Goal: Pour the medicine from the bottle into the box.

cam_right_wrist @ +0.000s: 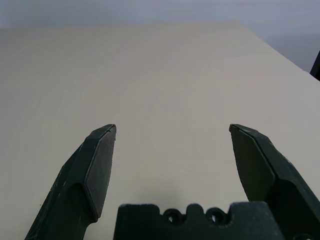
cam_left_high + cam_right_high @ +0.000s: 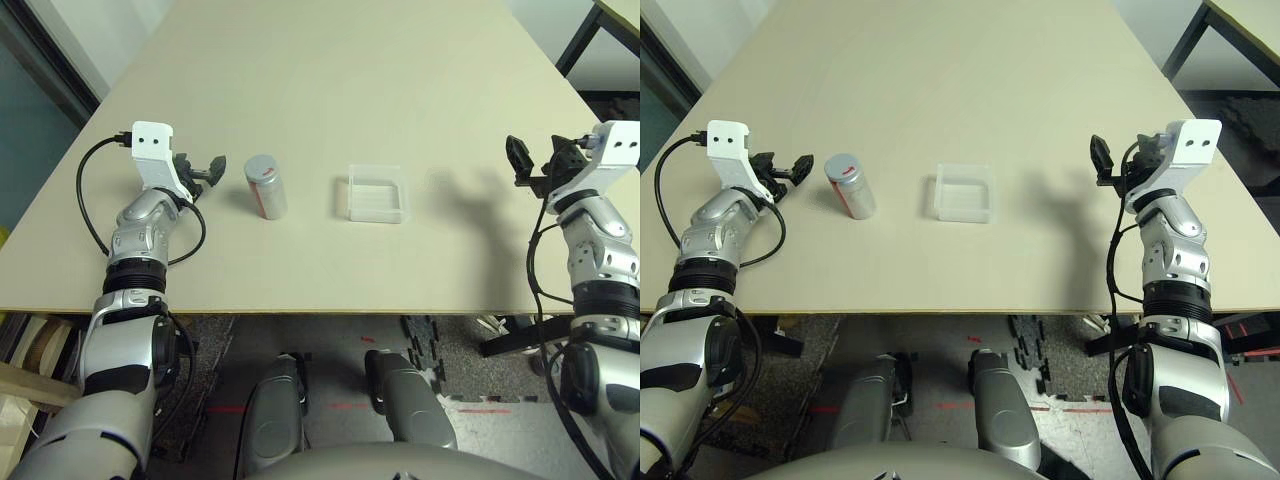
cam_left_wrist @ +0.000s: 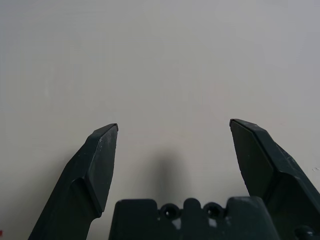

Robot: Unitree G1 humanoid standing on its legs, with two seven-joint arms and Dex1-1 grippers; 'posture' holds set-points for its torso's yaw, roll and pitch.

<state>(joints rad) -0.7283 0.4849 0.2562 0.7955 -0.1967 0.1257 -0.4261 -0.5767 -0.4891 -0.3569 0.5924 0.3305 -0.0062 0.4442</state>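
- Bottle point(image 2: 266, 186): whitish-silver cylinder with red label marks, grey cap on, standing upright on the bench point(image 2: 330, 80), left of centre, near the front edge.
- Medicine: cannot be seen; the bottle is capped.
- Box point(image 2: 377, 193): shallow clear square tray, flat on the bench, near the bottle on its right, not touching it.
- Left gripper point(image 2: 203, 174): just left of the bottle, apart from it; fingers spread wide, holding nothing.
- Right gripper point(image 2: 532, 162): well right of the box, over the bench's right side; fingers spread wide, holding nothing.
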